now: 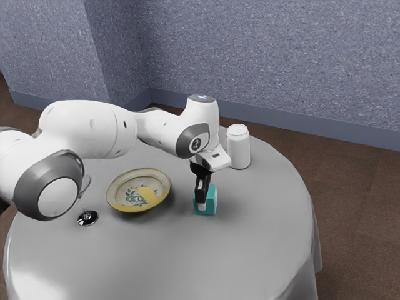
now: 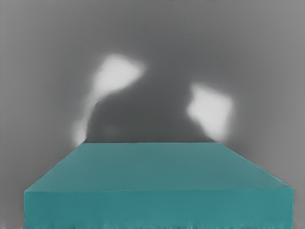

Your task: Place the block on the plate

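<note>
"Block (image 1: 210,203): where do you have it?"

"Right at my pincer (image 1: 202,201), over the bench (image 1: 250,250), well clear of the plate (image 1: 125,206). It's teal, and my wrist view gives me its broad top and one side face. Whether it's resting on the bench or raised a touch, I can't tell."

"And the pincer, wide or narrow?"

"Can't tell from here. It points down at the block, one side of it overlapping the face towards the exterior camera, but I can't see whether it has a grip."

"What's around you, near to far?"

"A stemmed glass (image 1: 88,218) towards the exterior view's left, partly behind my arm (image 1: 90,128). Next the plate, between glass and block, with yellow on its rim and a leafy pattern inside. Then a white can (image 1: 239,150), upright, beyond the block."

"And past the bench?"

"Brown floor (image 1: 350,200), then a speckled blue-grey wall (image 1: 281,56)."
</note>
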You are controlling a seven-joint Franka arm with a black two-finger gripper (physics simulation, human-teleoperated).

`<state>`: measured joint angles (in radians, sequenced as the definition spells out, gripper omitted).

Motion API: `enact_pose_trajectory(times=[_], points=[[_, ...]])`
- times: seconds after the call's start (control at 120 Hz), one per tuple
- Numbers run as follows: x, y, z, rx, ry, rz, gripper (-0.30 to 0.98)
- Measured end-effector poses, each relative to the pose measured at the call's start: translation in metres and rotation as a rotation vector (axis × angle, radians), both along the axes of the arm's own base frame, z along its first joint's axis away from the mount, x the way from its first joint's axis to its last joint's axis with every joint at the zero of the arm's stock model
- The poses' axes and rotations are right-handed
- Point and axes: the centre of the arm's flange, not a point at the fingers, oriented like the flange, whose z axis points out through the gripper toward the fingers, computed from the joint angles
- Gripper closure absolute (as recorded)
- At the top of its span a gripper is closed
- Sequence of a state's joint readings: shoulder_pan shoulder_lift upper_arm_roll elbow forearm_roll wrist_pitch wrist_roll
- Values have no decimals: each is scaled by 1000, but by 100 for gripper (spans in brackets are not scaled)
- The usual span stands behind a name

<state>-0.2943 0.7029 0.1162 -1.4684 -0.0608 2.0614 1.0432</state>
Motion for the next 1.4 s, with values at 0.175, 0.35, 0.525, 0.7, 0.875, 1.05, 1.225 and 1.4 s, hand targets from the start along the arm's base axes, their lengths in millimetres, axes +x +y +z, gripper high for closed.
enact_pose_trajectory(times=[0.175, 0.35, 0.525, 0.7, 0.875, 1.05, 1.225, 1.4], points=[[2, 1, 15, -6, -23, -2, 31], [-17, 14, 58, -27, -42, 17, 32], [-42, 53, 92, -41, -47, 69, 32], [-61, 97, 106, -36, -35, 126, 32], [-71, 155, 101, -22, 5, 208, 32], [-68, 192, 82, 1, 25, 255, 32], [-57, 204, 42, 26, 37, 260, 32], [-54, 207, 31, 30, 28, 258, 19]])
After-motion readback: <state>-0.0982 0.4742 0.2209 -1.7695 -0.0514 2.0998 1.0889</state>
